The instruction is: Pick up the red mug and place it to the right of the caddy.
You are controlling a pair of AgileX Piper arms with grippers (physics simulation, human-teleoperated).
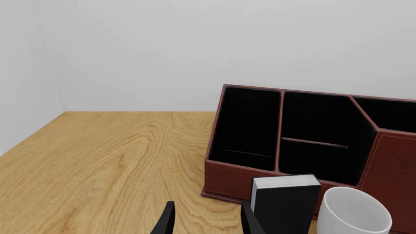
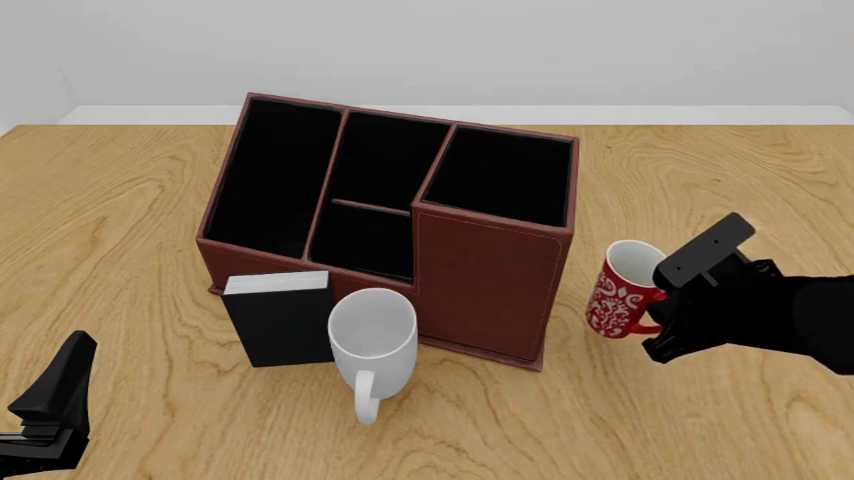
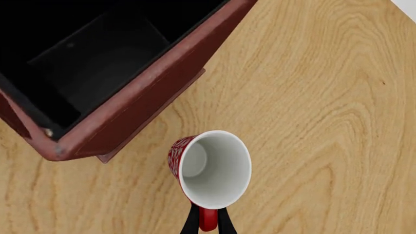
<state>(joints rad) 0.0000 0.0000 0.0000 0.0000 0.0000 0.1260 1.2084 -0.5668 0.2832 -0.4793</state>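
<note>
The red mug [image 2: 618,296], with a white floral pattern and white inside, is just right of the caddy [image 2: 487,265], a large reddish-brown box with black-lined compartments. My right gripper [image 2: 657,326] is shut on the mug's red loop handle. In the right wrist view the two fingers pinch the handle [image 3: 206,220] below the mug [image 3: 215,168], beside the caddy's corner [image 3: 130,105]. I cannot tell whether the mug touches the table. My left gripper [image 2: 54,400] is open and empty at the front left; in the left wrist view it [image 1: 208,222] faces the caddy [image 1: 390,170].
A plain white mug [image 2: 372,335] and a small black box with a white top [image 2: 278,318] stand in front of the caddy; both show in the left wrist view, the box [image 1: 285,202] and the mug [image 1: 354,214]. A white wall backs the wooden table [image 2: 120,230].
</note>
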